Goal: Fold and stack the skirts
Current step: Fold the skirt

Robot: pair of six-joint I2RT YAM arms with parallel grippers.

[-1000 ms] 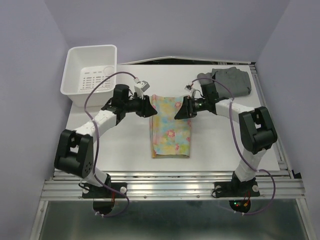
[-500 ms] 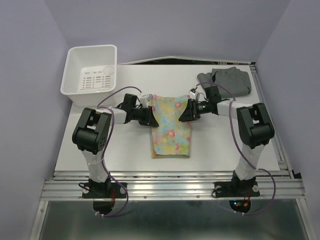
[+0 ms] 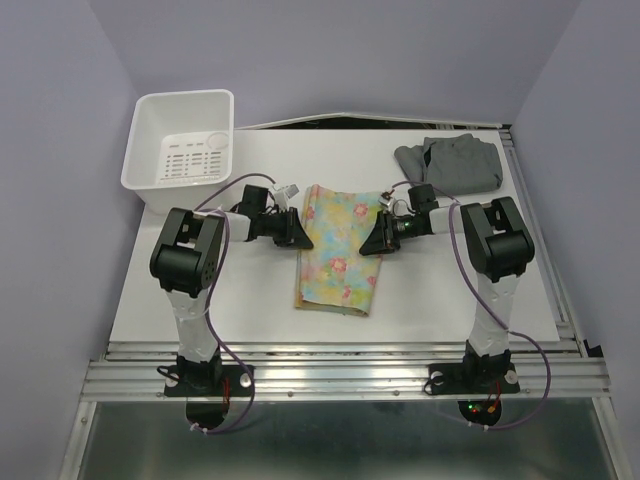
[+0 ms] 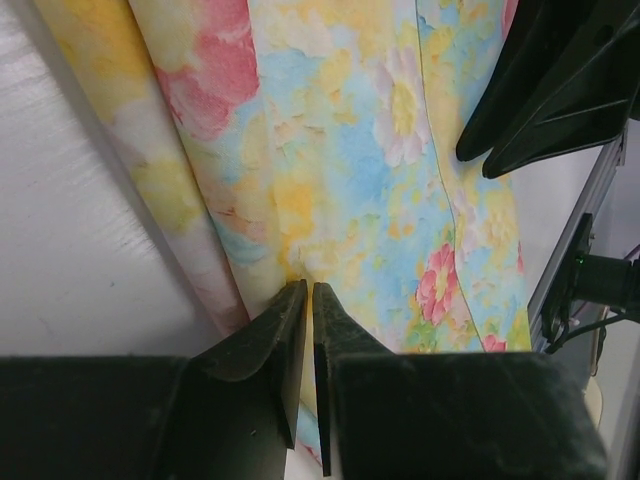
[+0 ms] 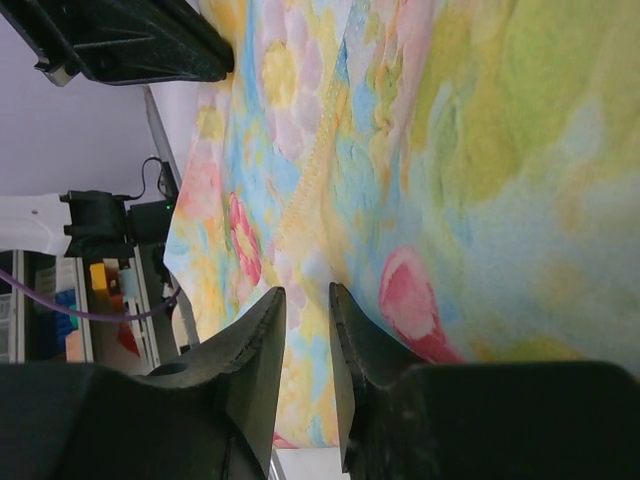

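Observation:
The floral skirt (image 3: 335, 255), thin pastel cloth with pink flowers, lies as a long folded strip at the table's middle. My left gripper (image 3: 300, 232) is at its left edge about halfway along. In the left wrist view the jaws (image 4: 307, 287) are pinched shut on the cloth edge (image 4: 340, 150). My right gripper (image 3: 372, 241) is at its right edge. In the right wrist view its jaws (image 5: 308, 290) stand narrowly apart with the cloth (image 5: 480, 150) between them. The grey skirt (image 3: 455, 160) lies crumpled at the far right, untouched.
A white plastic bin (image 3: 150, 130) stands at the far left corner. The metal rail (image 3: 340, 365) runs along the near table edge. Each wrist view shows the other gripper across the skirt: the right one (image 4: 560, 80) and the left one (image 5: 120, 40).
Both grippers have dropped low and closed in on the skirt's side edges. The skirt has swung slightly to the left at its near end and now lies a little askew.

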